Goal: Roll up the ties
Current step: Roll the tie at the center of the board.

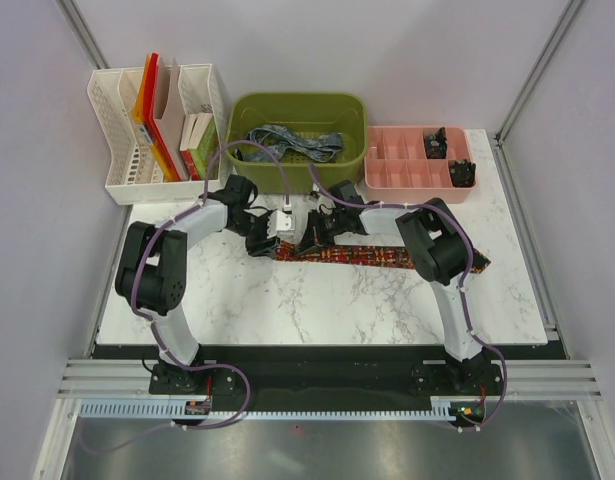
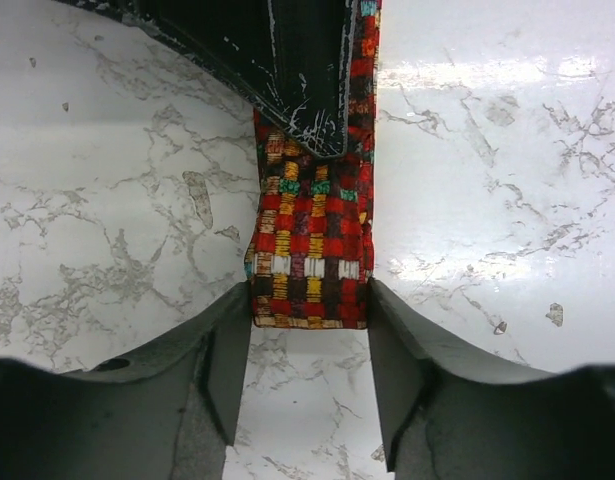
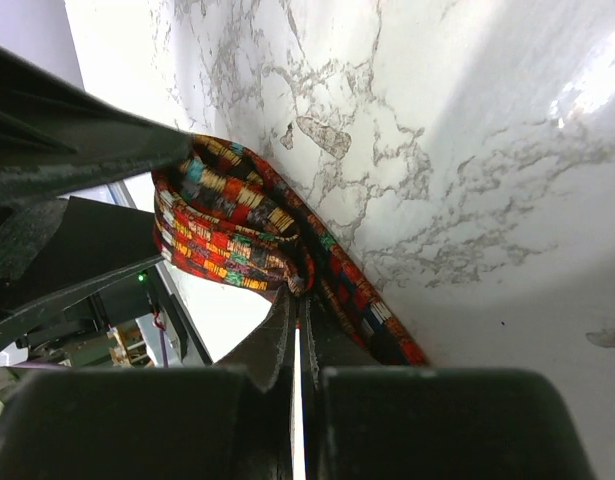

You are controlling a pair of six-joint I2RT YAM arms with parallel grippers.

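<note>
Left hand [image 2: 309, 318] is standing open over the worktop [image 2: 507, 200]. Its two fingers [image 2: 227, 370] are straddling the squared, folded end of the red-patterned tie [image 2: 312, 260], one finger at each long edge. The cloth between them is curling up in a loose loop. Whether the fingers are pressing on the edges, I cannot tell.

Right hand [image 3: 295, 335] is closed, with only a thin slit showing between its fingers. It is pinching a fold of the red-patterned tie where the fabric is curling into a loose loop. In the left wrist view, a dark finger of this hand is lying over the tie, just beyond the folded end.

From above, both hands are meeting near the middle of the worktop, towards its far edge. The left hand is on the tie's left end and the right hand is just beside it. The rest of the tie is running flat to the right, passing under the right arm's forearm and ending near the right edge.

A blue-grey tie [image 1: 292, 145] is lying bunched inside the green bin [image 1: 249, 110] at the back. A pink tray [image 1: 392, 180] with compartments is sitting to the right of the bin. A white file rack [image 1: 112, 120] holding folders is standing to its left.
</note>
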